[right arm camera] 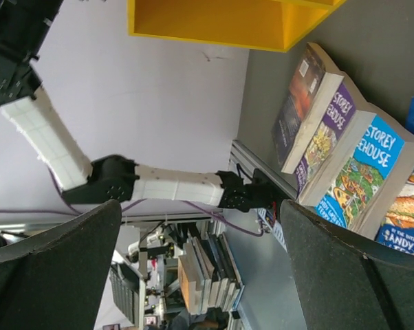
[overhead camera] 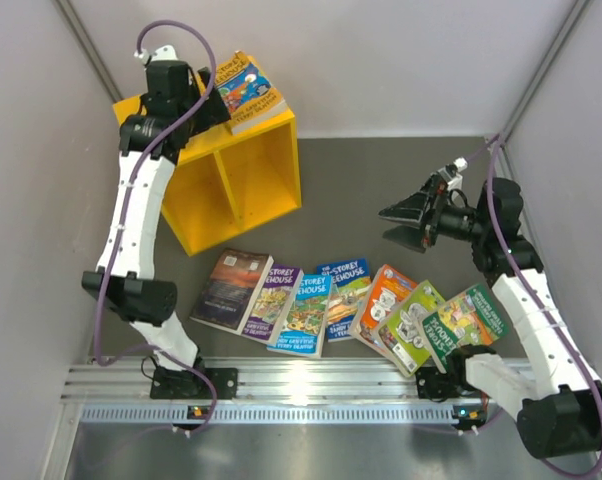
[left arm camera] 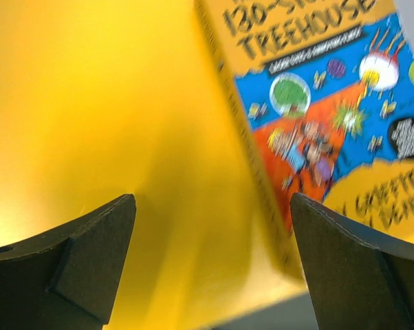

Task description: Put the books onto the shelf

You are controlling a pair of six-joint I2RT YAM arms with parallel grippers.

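Observation:
A blue and orange cartoon book (overhead camera: pixel 249 92) lies flat on top of the yellow shelf (overhead camera: pixel 243 190), at its back right corner. My left gripper (overhead camera: pixel 214 108) hovers open over the shelf top, just left of that book. In the left wrist view the book (left arm camera: pixel 331 103) rests on the yellow top (left arm camera: pixel 124 103), its corner by the right finger (left arm camera: pixel 351 268), and nothing is between the fingers of the left gripper (left arm camera: pixel 214 268). Several books lie fanned on the table, from a dark one (overhead camera: pixel 231 288) to a green one (overhead camera: pixel 466 322). My right gripper (overhead camera: pixel 406 225) hangs open above them, empty.
Both shelf compartments face the arms, with nothing showing inside them. Grey walls close in the table on the left, back and right. A metal rail (overhead camera: pixel 311 385) runs along the near edge. In the right wrist view the left arm (right arm camera: pixel 159 189) crosses behind the right gripper (right arm camera: pixel 200 268).

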